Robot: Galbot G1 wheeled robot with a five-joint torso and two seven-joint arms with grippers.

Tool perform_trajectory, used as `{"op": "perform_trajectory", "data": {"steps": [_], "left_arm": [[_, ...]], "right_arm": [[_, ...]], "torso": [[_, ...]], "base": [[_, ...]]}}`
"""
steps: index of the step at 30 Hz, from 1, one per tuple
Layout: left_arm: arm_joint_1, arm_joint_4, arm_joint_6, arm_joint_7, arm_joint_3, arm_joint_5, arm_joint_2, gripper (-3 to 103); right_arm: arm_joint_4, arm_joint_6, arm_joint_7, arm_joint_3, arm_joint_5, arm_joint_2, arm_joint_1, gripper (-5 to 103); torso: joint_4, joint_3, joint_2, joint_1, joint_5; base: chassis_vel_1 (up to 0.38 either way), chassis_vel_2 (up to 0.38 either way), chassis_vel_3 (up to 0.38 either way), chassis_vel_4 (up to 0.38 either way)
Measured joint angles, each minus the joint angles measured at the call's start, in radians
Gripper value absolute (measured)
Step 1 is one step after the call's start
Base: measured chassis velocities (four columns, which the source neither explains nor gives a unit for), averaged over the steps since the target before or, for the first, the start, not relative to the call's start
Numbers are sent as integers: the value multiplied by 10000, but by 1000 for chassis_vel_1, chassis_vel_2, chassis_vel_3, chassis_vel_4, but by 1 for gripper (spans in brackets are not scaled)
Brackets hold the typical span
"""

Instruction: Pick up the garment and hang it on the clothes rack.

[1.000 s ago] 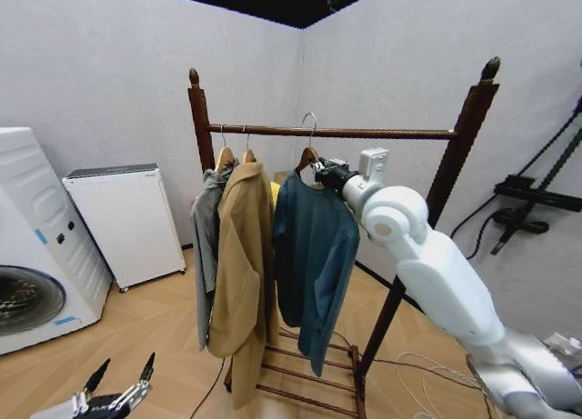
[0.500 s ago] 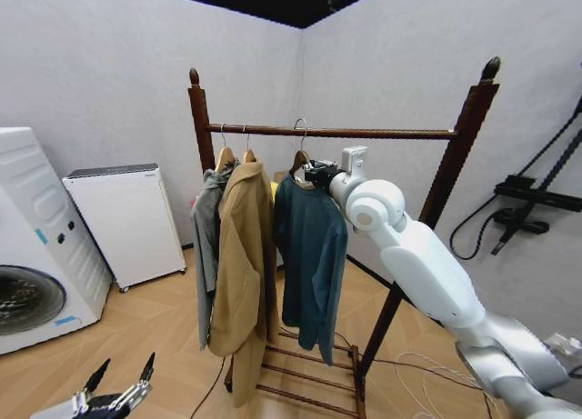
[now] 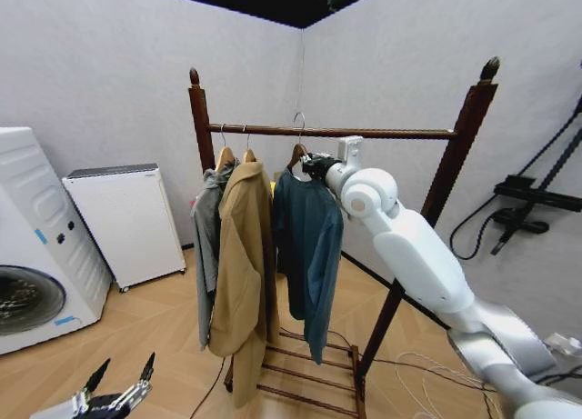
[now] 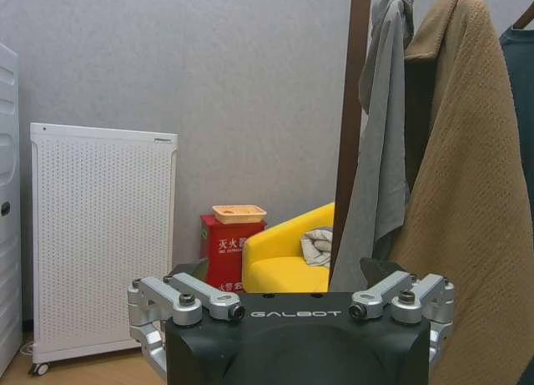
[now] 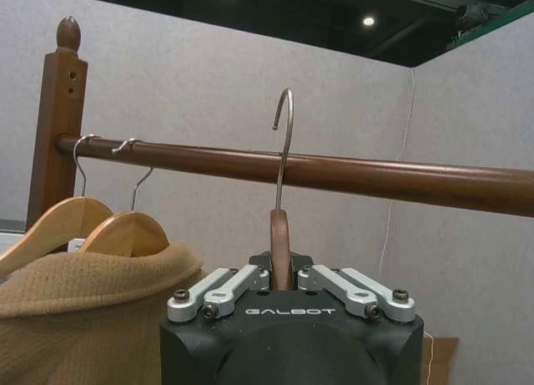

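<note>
The right pincer (image 3: 312, 164) is held up at the clothes rack (image 3: 327, 131), its fingers clamped on the neck of the wooden hanger (image 5: 280, 250). The hanger's metal hook (image 5: 285, 134) is raised above the top bar, not resting on it. The garment (image 3: 307, 246) hangs from this hanger, just beside the tan coat (image 3: 242, 274). The left pincer (image 3: 116, 396) is parked low, fingers spread open.

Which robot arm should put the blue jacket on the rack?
Probably the right: its gripper already clamps the garment by its hanger, hook up by the clothes rack bar. The left gripper hangs low, open.
</note>
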Motion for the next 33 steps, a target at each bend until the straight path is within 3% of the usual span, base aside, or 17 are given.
{"op": "perform_trajectory", "data": {"steps": [18,20,22,24,25,27,30,31,33], "left_arm": [[0,1,0,0,0,0,0,100],[0,0,0,0,0,0,0,100],[0,0,0,0,0,0,0,100],[0,0,0,0,0,0,0,100],[0,0,0,0,0,0,0,100],[0,0,0,0,0,0,0,100],[0,0,0,0,0,0,0,100],[0,0,0,0,0,0,0,100],[0,1,0,0,0,0,0,100]], "right_arm": [[-227,-81,-134,-279,194,291,-33,9],[-44,-83,-143,-225,297,271,-46,14],[292,-64,-158,-111,624,90,-196,30],[408,-47,-169,-35,788,4,-270,30],[787,71,-182,265,1264,-247,-574,41],[936,96,-185,381,1390,-354,-700,41],[1839,216,-247,1112,1908,-998,-1451,57],[1839,216,-247,1112,1908,-998,-1451,57],[3067,299,-154,2091,2963,-1698,-2229,68]], "torso": [[0,1,-1,1,1],[0,-1,0,0,-3],[1,0,0,0,-1],[2,0,0,0,1],[1,-1,0,0,-1],[1,0,1,0,0],[-2,0,1,0,4],[-2,0,1,0,4],[0,0,0,0,4]], "base": [[0,0,0,0],[0,0,0,0],[0,0,0,0],[0,0,0,0],[0,0,0,0],[0,0,0,0],[0,0,0,0],[0,0,0,0],[0,0,0,0]]}}
